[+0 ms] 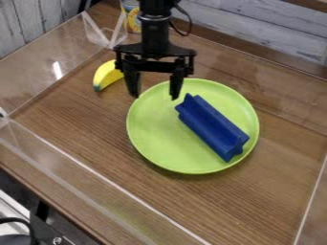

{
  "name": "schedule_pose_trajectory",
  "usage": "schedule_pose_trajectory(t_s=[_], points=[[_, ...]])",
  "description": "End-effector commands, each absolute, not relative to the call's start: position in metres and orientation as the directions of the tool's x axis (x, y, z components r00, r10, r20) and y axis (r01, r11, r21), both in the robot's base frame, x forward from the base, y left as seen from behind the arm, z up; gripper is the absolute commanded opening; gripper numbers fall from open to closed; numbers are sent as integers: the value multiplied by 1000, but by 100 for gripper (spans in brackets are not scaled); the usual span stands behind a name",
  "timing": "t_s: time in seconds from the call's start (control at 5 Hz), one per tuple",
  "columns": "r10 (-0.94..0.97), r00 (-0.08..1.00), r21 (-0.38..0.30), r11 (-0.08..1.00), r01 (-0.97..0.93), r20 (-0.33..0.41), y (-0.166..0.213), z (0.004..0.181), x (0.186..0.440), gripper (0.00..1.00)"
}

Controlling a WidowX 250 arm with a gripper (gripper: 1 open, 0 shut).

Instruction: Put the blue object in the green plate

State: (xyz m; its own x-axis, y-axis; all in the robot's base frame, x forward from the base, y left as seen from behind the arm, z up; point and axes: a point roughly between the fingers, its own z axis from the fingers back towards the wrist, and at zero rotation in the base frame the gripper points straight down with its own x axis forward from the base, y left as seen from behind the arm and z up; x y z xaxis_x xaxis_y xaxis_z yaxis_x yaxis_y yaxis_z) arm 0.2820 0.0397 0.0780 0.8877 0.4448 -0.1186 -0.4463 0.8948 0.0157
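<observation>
The blue object (213,126), a long deep-blue block with a ridge, lies flat on the right half of the green plate (160,144), angled from upper left to lower right. My gripper (155,85) hangs over the plate's upper-left rim, just left of the block's far end. Its black fingers (132,82) are spread wide apart with nothing between them.
A yellow banana (106,76) lies on the wooden table left of the plate. Clear plastic walls (38,72) surround the work area, with a wooden plank wall behind.
</observation>
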Motion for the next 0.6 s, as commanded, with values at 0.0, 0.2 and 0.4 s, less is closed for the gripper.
schedule_pose_trajectory(t_s=[0.0,0.2,0.4], points=[[506,861,-21,861,-508,-55,27,96,284,100],[571,819,-43,818,-574,-53,14,96,284,100],[651,757,-69,754,-654,-58,2,95,284,100]])
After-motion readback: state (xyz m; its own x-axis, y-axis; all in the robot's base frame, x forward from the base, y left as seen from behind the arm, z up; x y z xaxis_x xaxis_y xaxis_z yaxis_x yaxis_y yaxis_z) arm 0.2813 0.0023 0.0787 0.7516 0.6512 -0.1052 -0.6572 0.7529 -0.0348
